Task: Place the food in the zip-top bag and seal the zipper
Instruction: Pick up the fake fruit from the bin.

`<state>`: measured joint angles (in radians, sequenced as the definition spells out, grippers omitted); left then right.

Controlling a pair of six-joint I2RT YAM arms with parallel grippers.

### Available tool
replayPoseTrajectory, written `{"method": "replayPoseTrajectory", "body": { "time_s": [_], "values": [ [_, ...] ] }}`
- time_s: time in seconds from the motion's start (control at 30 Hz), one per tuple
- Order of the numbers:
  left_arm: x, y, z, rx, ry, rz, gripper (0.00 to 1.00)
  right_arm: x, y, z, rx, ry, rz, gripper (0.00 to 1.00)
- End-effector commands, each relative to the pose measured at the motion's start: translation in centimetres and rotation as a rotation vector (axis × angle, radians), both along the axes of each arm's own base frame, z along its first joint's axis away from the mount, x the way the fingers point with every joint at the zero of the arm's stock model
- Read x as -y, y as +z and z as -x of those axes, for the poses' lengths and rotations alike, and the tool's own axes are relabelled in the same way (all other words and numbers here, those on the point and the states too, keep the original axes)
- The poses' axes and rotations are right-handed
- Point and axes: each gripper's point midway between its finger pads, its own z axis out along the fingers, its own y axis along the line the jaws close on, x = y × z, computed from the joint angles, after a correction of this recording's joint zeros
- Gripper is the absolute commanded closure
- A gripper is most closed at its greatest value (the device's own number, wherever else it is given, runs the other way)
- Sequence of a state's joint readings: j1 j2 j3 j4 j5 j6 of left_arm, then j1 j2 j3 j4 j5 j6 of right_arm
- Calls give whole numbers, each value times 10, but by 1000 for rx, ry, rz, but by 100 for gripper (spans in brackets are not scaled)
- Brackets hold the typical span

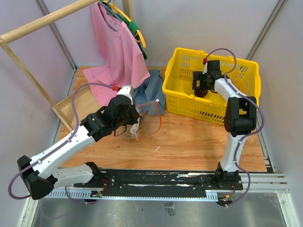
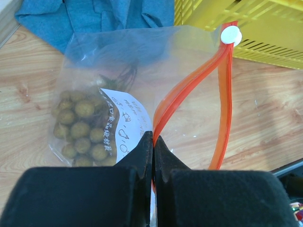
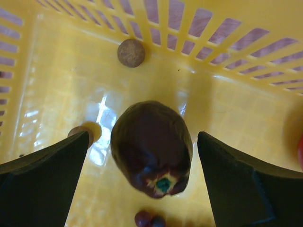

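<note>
clear zip-top bag (image 2: 142, 52), red-orange zipper (image 2: 188, 91), white label (image 2: 127, 126)

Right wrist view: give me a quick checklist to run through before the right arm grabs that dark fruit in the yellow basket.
1. Right fingers spread wide: ok.
2. Dark fruit sits between them, with a gap on each side: ok.
3. Nothing in the basket crowds the fruit: ok, the small pieces lie apart from it.
4. Fingers low enough to close around the fruit: cannot tell.
5. Left fingers shut on the orange strip of the bag: ok.
6. Bag mouth open to take the fruit: ok, the two strip halves stand apart; the tan ball cluster is already inside.
</note>
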<state>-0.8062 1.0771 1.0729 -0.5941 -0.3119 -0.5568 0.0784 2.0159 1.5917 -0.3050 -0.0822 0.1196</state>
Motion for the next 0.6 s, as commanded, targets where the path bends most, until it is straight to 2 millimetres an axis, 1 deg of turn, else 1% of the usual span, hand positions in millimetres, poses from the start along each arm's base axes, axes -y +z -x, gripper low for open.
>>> {"method": "replayPoseTrajectory", "body": {
  "time_s": [0.0, 0.1, 0.27, 0.4, 0.5, 0.57],
  "values": [
    [0, 5, -2, 23, 1, 21, 100, 9, -20, -13, 5, -32, -28, 1],
    [0, 6, -2, 23, -1, 24, 100, 5, -29, -8, -21, -18, -46, 1],
    [1, 5, -1, 21, -3, 31, 100, -1, -39, -2, -50, 18, -64, 1],
    [1, 5, 1, 19, -5, 39, 100, -2, -44, 1, -57, 31, -62, 10],
    [0, 5, 1, 20, -2, 45, 100, -3, -44, 3, -58, 44, -64, 21],
    [0, 6, 2, 20, -3, 50, 100, -4, -39, 4, -51, 51, -66, 30]
  ]
}}
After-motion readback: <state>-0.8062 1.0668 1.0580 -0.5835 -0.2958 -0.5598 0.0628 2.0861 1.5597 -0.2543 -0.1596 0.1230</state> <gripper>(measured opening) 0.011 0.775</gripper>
